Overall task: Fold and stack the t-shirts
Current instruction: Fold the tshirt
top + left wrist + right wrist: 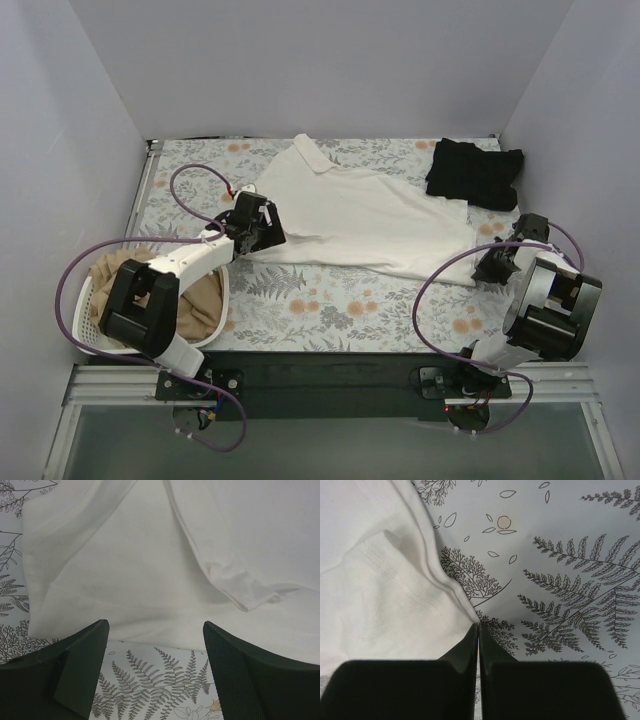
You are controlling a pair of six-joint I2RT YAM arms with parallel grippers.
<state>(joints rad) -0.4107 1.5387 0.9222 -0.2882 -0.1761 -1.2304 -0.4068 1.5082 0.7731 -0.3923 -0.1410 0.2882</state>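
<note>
The white soft cloth t-shirt (370,215) lies spread on the flower-printed surface (330,305), with its long axis running from one arm to the other. The right gripper (478,626) is clenched on the hem corner. The left gripper (155,627) is released, and the cloth edge lies just ahead of it.

The tan cloth t-shirt (203,303) inside the white perforated plastic basket (88,305) is largely covered by the left arm (190,262). The white cloth t-shirt (150,555) is cut off by the edges of both wrist views. How much of its corner is pinched inside the closed right gripper (478,626) is hidden.
</note>
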